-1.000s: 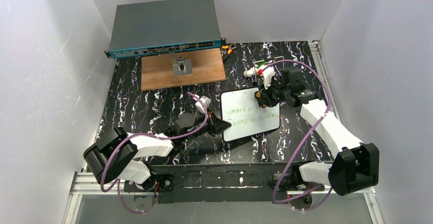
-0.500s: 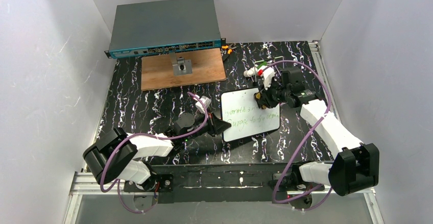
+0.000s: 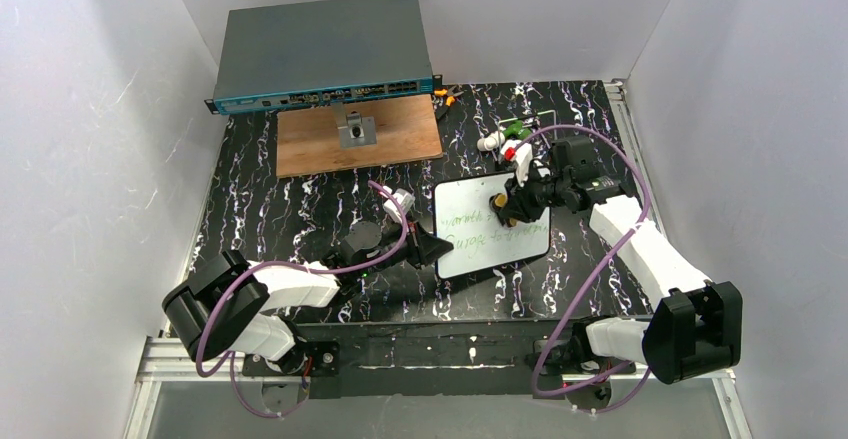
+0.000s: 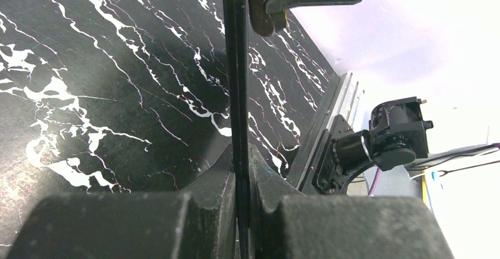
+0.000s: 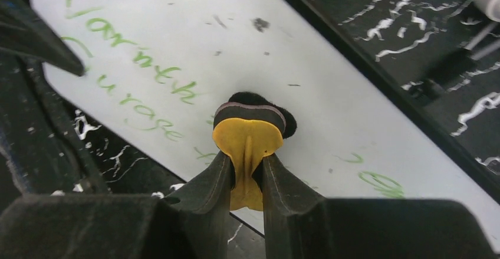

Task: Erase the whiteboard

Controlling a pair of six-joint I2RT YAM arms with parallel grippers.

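The whiteboard (image 3: 468, 199) is held up above mid-table with green handwriting (image 5: 141, 76) on it. My left gripper (image 3: 432, 249) is shut on its left edge, and the left wrist view shows the board edge-on as a thin dark strip (image 4: 236, 64) running up between the fingers (image 4: 240, 153). My right gripper (image 3: 507, 207) is shut on a yellow eraser (image 5: 247, 138). The eraser's black felt pad (image 5: 255, 101) presses on the board near its middle. Green marks show left and right of the pad.
A grey network switch (image 3: 325, 54) stands at the back, with a brown wooden board (image 3: 400, 144) carrying a small metal part (image 3: 357, 131) in front of it. Orange-handled pliers and a green and white thing lie at the back right.
My right gripper has slid the eraser from the board's far right corner toward its middle, and the right end of the upper line of writing has gone. The left arm has not moved.
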